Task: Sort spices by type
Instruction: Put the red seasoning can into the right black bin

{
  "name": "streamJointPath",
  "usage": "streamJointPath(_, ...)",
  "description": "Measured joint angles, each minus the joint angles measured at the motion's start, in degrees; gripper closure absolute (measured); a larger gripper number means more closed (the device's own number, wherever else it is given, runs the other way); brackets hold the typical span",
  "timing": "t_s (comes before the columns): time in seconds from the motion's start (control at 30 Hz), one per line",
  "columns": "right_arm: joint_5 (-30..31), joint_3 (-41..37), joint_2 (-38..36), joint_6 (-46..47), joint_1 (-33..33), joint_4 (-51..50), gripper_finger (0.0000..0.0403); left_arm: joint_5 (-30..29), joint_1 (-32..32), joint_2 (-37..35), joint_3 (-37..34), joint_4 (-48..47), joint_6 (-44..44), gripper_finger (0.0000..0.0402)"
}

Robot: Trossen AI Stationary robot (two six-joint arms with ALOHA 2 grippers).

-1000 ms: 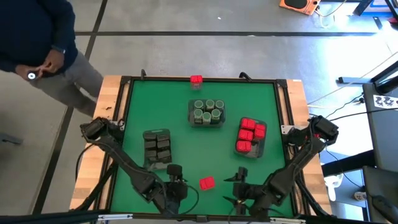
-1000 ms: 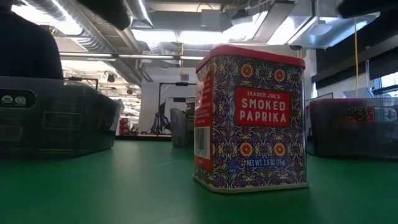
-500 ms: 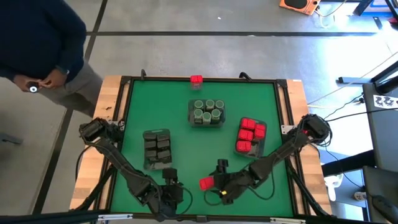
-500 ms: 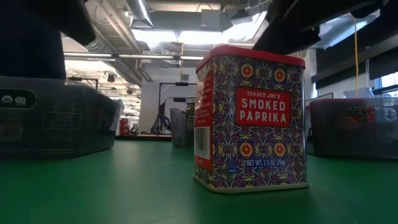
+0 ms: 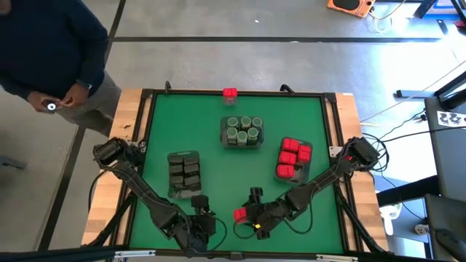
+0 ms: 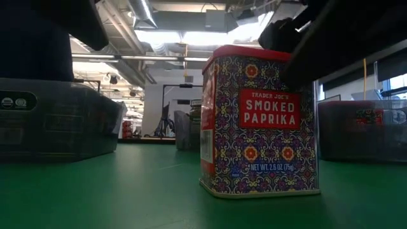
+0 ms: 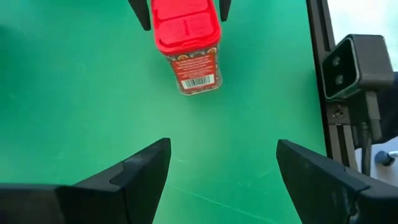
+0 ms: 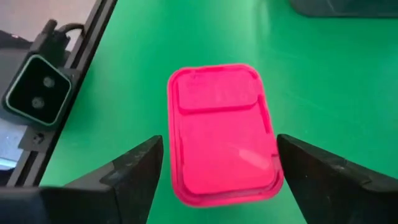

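The step in hand looked like picking up a stray red box (image 5: pixel 240 215), which stood upright on the green table (image 5: pixel 211 131) near its front edge. The right gripper (image 5: pixel 253 216) hung over it, fingers (image 8: pixel 118 177) spread wide on either side of its glossy, round-cornered lid, one already touching it. Next it would probably need to lower and close squarely on the patterned tin sides. The left gripper (image 5: pixel 198 218) waited just left, fingers open and empty.

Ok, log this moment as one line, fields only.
right gripper: fingers open, straddling upright red paprika box, not gripping | left gripper: open, waiting near front edge | second red box: loose at far edge
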Motion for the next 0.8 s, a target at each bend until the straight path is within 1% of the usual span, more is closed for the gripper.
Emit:
streamJointPath(0.07,0.0,0.0,0.0,0.1,0.0,0.7,0.0095,-0.2,0.0,0.0,0.0,0.0,0.0,0.0112)
streamJointPath(0.13,0.0,0.0,0.0,0.1,0.0,1.4,0.0111,-0.2,0.0,0.0,0.0,0.0,0.0,0.0112)
streamJointPath(0.3,0.3,0.0,0.0,0.2,0.0,0.8,0.018,-0.4,0.0,0.0,0.0,0.0,-0.1,0.0112)
streamJointPath(0.43,1.4,0.0,0.0,0.5,0.1,0.8,0.0183,-1.0,0.0,0.0,0.0,0.3,0.3,0.0112)
streamJointPath(0.6,2.3,0.0,-0.6,2.9,0.8,-0.2,0.0183,-5.2,-0.6,0.0,0.0,0.3,1.5,0.0112)
streamJointPath(0.67,3.8,0.2,-1.7,4.5,1.6,-2.3,0.0183,-6.3,-1.2,0.0,0.0,0.0,1.6,0.0112)
streamJointPath(0.8,6.8,1.2,-5.0,9.3,4.0,-9.1,0.0183,-6.3,-1.9,0.0,0.0,0.0,2.1,0.0112)
